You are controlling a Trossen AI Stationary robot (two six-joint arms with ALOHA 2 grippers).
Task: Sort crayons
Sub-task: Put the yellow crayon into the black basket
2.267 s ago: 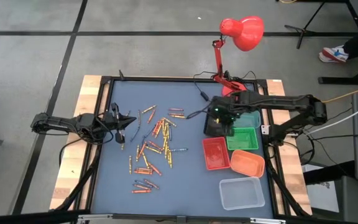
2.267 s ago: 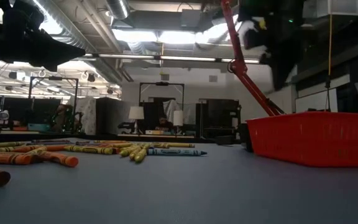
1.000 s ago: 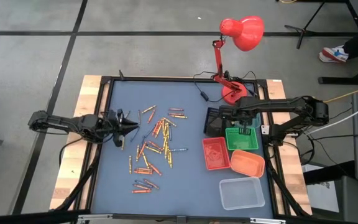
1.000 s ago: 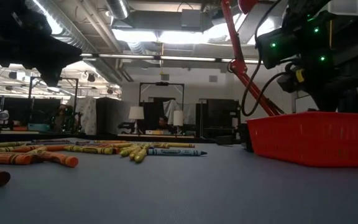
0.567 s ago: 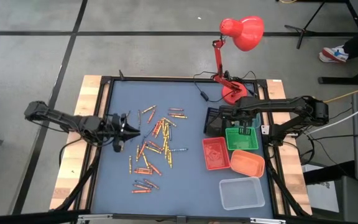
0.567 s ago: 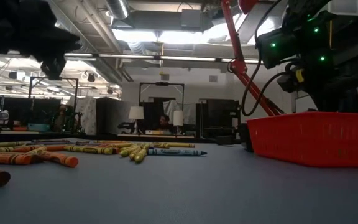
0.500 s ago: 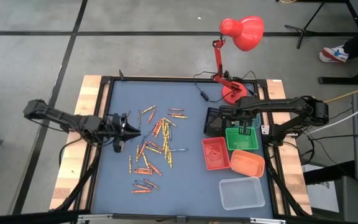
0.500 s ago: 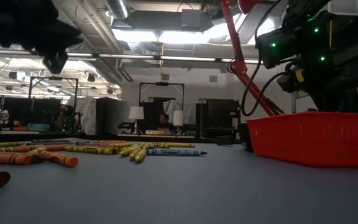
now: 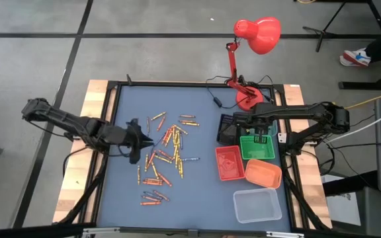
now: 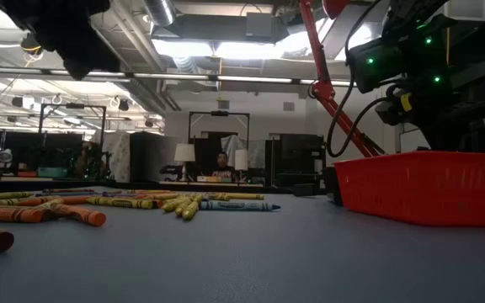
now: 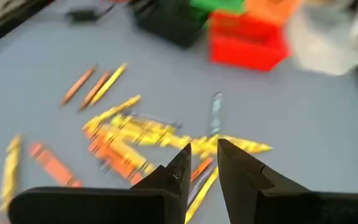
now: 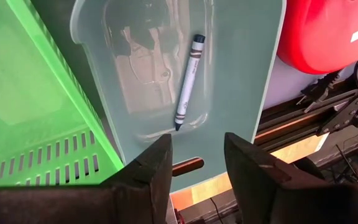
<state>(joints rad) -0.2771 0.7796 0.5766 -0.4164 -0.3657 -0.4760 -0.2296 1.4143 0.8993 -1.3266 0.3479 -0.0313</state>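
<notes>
Beneath the left gripper (image 9: 139, 137) jaws, crayons (image 9: 163, 153) lie scattered

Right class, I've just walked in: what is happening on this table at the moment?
A two-armed robot is sorting crayons scattered on the blue table. The left pincer hovers open and empty at the edge of the pile. The right pincer, open too, hangs over a pale tray holding one dark crayon, beside the green tray. Most crayons remain unsorted.

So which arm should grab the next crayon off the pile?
Probably the left: its gripper hangs open at the edge of the scattered crayons. The right gripper is over by the trays, above one already holding a crayon.
</notes>
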